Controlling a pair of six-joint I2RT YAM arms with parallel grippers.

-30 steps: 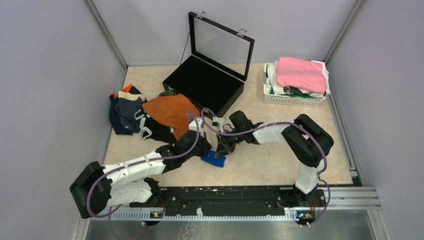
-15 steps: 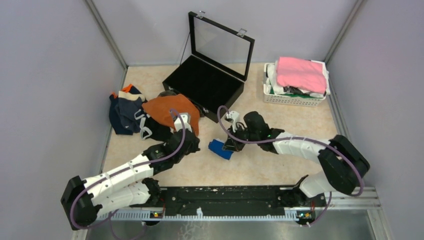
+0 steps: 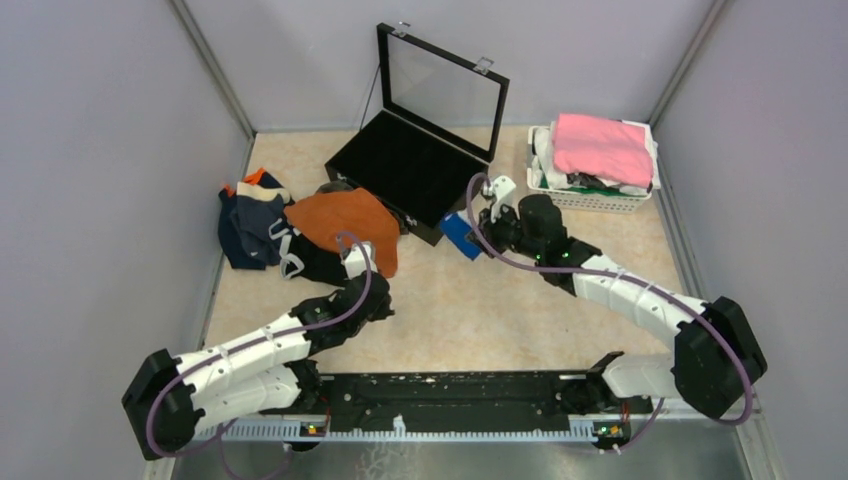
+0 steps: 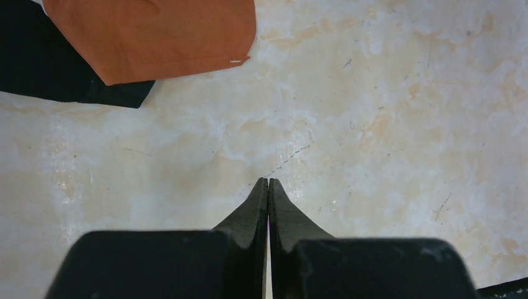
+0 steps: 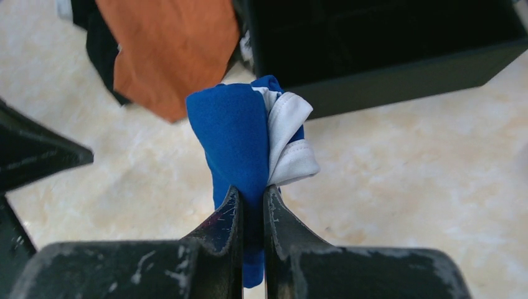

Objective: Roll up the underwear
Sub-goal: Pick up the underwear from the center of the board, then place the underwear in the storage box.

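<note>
Top view: the right arm (image 3: 620, 285) has swung away from the middle of the surface (image 3: 500, 320). It has carried the blue underwear (image 3: 460, 234) up to the near corner of the open black case (image 3: 400, 165). The left arm (image 3: 300, 325) has pulled back beside the pile (image 3: 255, 225) of loose underwear. This piece looks rolled, so stowing it is likely next. The case lid is up, and the inside seems empty, though it is too dark to be sure. The white basket (image 3: 585, 197) holds a pink cloth (image 3: 603, 148) over white items.

Left wrist: the left fingers (image 4: 255, 212) are pressed together with nothing between them, over bare surface. The orange underwear (image 4: 155, 37) lies ahead.

Right wrist: the right fingers (image 5: 224, 218) pinch the blue roll, white band showing, just before the case wall.
</note>
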